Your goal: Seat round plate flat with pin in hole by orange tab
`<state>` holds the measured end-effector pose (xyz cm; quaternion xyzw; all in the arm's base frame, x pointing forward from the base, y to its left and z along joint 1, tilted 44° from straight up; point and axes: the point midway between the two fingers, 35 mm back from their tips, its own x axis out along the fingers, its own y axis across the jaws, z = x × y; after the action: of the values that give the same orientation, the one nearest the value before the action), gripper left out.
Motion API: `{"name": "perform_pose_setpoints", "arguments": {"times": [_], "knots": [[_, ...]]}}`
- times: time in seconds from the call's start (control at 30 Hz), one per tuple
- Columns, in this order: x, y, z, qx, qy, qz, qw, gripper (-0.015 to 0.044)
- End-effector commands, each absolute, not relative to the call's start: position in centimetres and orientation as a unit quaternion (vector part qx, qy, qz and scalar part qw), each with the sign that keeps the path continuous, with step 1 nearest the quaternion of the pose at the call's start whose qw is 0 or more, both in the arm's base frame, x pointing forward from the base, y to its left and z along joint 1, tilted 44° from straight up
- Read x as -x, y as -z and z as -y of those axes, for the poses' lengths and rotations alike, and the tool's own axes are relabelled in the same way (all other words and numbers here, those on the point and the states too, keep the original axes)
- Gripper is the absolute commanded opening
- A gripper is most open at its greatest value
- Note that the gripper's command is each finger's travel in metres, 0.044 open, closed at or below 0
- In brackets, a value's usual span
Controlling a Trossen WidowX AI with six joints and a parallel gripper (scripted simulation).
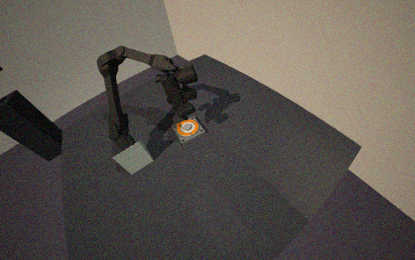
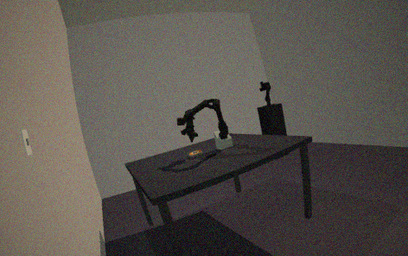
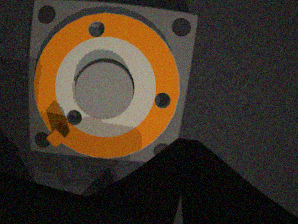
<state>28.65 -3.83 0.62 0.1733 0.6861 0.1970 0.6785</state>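
The round plate [image 1: 180,132] [image 2: 195,152] [image 3: 47,70], an orange ring with a pale centre, sits around the grey post [image 1: 187,127] [image 3: 104,90] on the square grey base [image 1: 193,137] [image 3: 184,55]. Its orange tab [image 3: 56,137] points to the lower left in the wrist view, by a base corner hole. A dark hole [image 3: 74,117] is just inside the tab. I cannot make out the pin. Dark shadow shows along the plate's lower edge. My gripper [image 1: 186,115] [image 2: 192,140] [image 3: 186,150] is shut and empty, above and beside the plate, apart from it.
The table [image 1: 246,189] [image 2: 173,183] carries the base and the arm's pale mount [image 1: 133,158] [image 2: 224,142]. A dark pedestal [image 1: 32,127] [image 2: 272,119] stands beyond the table. The arm's shadow falls around the base.
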Motion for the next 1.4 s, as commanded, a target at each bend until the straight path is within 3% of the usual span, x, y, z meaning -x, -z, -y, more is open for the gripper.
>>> {"name": "perform_pose_setpoints", "arguments": {"times": [0.0,0.67,1.37], "knots": [[-26.5,-3.1,-1.8,-0.21,-0.281,-0.671,0.653,0.0],[-25.9,-0.5,-6.8,-0.221,-0.304,-0.665,0.645,0.0],[-24.2,0.3,-5.9,-0.221,-0.304,-0.666,0.645,0.0]]}}
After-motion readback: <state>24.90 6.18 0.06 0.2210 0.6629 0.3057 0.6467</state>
